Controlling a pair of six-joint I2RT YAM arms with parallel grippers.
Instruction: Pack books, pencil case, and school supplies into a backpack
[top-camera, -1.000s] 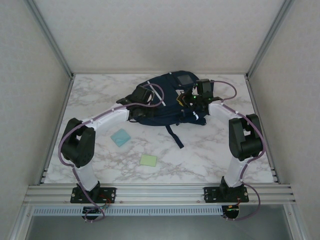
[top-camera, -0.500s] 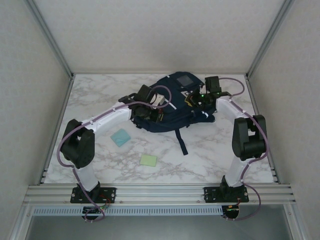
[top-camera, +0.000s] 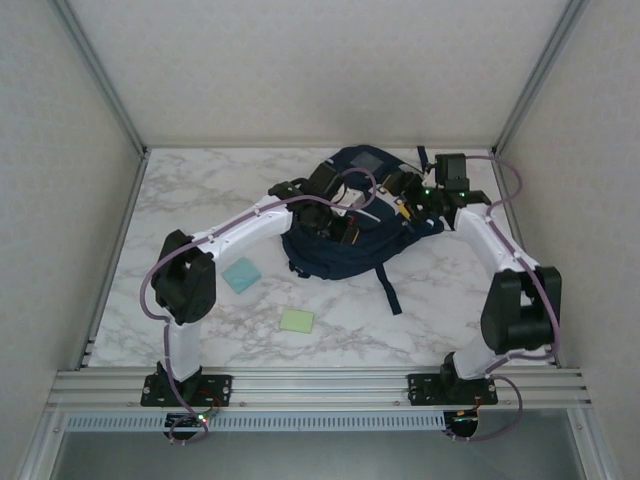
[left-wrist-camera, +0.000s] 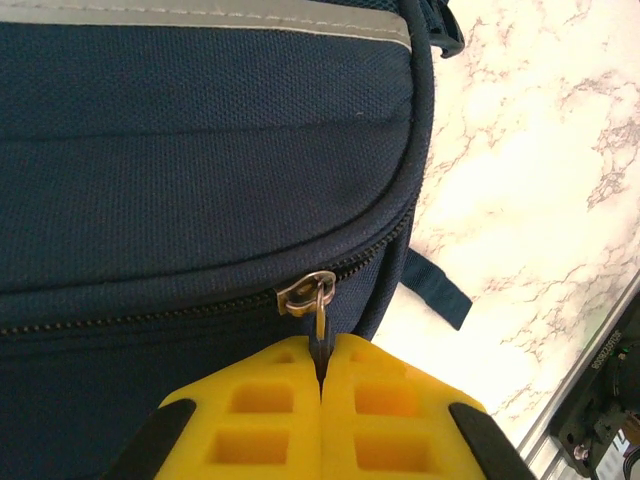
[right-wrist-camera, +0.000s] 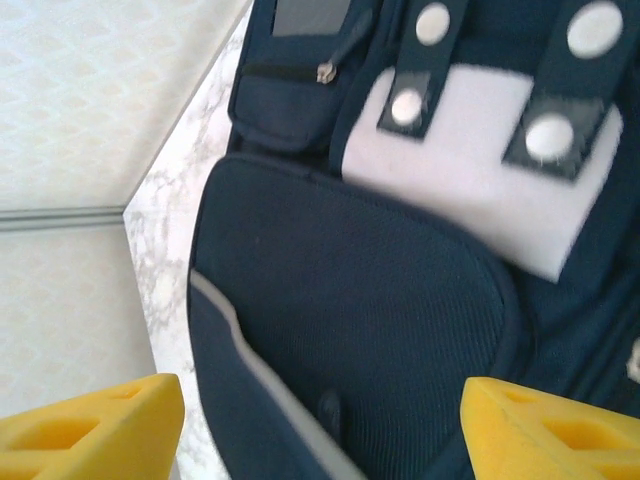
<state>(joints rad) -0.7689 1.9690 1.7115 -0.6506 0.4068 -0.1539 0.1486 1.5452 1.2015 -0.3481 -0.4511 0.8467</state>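
The navy-blue backpack (top-camera: 340, 250) lies at the back middle of the marble table. My left gripper (top-camera: 347, 227) is on top of it, and in the left wrist view its yellow fingers (left-wrist-camera: 250, 410) are shut on the dark zipper pull (left-wrist-camera: 319, 322) hanging from the metal slider on the backpack (left-wrist-camera: 200, 150). My right gripper (top-camera: 400, 203) hovers over the bag's right side, open, with the backpack (right-wrist-camera: 360, 320) and its white-tabbed pocket (right-wrist-camera: 480, 170) between the spread fingertips (right-wrist-camera: 100, 425). A light-blue pad (top-camera: 241, 274) and a pale-green pad (top-camera: 296, 320) lie on the table. The books and pencil case are out of view.
A dark strap (top-camera: 388, 290) trails from the bag toward the front right. The enclosure's white walls and metal posts (top-camera: 120, 110) close in the table on three sides. The front rail (top-camera: 320, 385) carries both arm bases.
The backpack has shifted to the right with both arms. My right gripper, shut before, has opened and let go. The left gripper has stayed shut.
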